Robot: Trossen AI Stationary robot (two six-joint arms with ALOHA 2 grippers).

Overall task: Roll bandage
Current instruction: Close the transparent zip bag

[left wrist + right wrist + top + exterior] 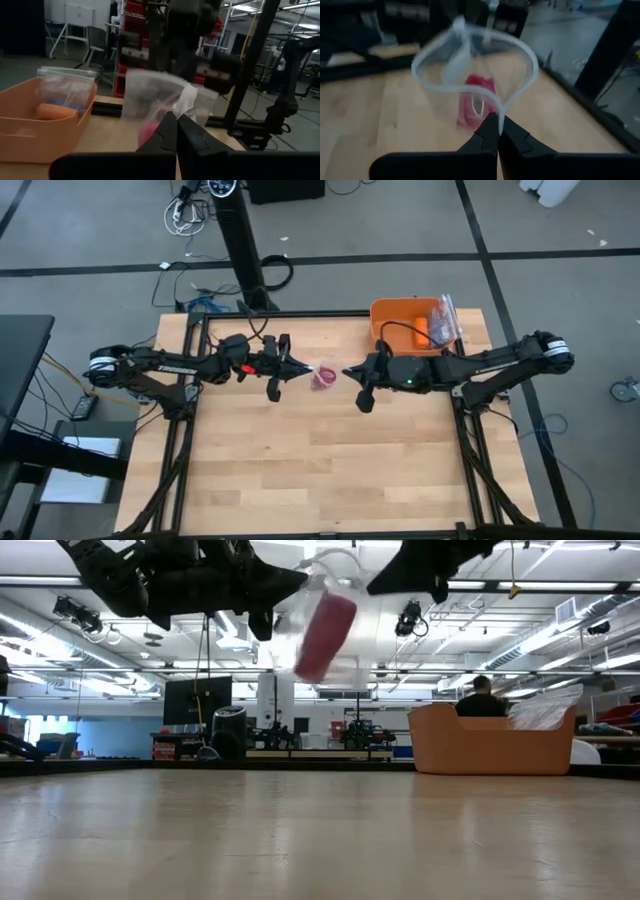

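Observation:
A clear plastic bag [323, 376] hangs in the air between my two grippers, over the middle of the wooden table. The bandage, a stubby magenta-pink roll [325, 635], sits inside it; it also shows in the right wrist view [477, 102] and the left wrist view [147, 132]. My left gripper [300, 370] is shut on the bag's left side. My right gripper [348, 373] is shut on its right side. The bag's mouth [470, 60] gapes open as a loop. My left gripper pinches the bag's film at its edge [175, 107] between its two fingers, coming level from the table's left. The bag is lifted clear of the table. My right gripper pinches the rim of the bag's open mouth [499, 107] between its two fingers, coming level from the table's right. The bag hangs clear of the table with the roll in it.
An orange bin [395, 315] stands at the table's far right. It holds another clear bag [445, 320] and a small orange roll [55, 111]. The table's frame rails run along the edges. A person [482, 695] shows beyond the table.

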